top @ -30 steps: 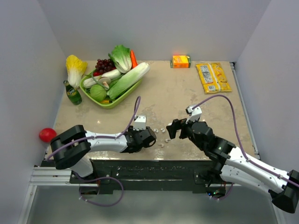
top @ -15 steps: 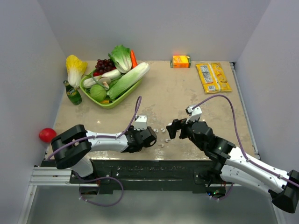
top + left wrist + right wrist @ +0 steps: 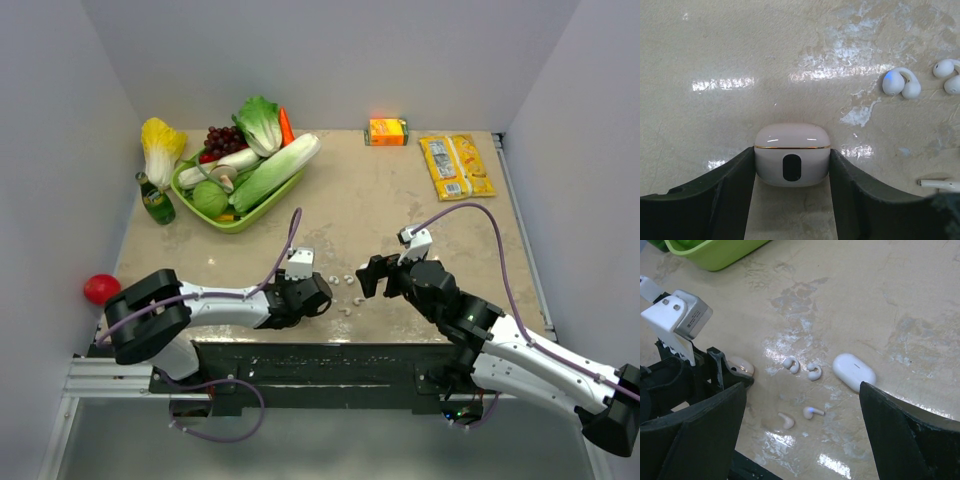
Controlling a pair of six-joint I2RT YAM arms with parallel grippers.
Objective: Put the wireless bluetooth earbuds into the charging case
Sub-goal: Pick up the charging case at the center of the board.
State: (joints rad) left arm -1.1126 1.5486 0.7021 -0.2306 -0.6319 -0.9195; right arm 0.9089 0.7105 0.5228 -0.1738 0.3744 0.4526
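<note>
Left hand: low over the near edge of the desk, both fingers pressed against the sides of the charging case so that it is clamped between them.
Charging case: held in the left hand with its lid down; a thin gold seam and a dark oval face the left wrist camera.
Right hand: held above the desk with its fingers wide apart and nothing between them.
Earbuds: four small white ones are seen on the desk, none of them touched by a hand.
Looped pair: lying side by side just ahead and to the right of the gripped case, and apart from it. A blue dot is seen on the nearer one.
Stemmed pair: lying closer to the near edge of the desk than the looped pair.
Second white case: a closed pebble shape just beyond the looped pair, on the right hand's side.
Far left of the desk: a green tray heaped with vegetables, with a green bottle beside it.
Far edge: an orange carton and a yellow packet, set apart from each other.
</note>
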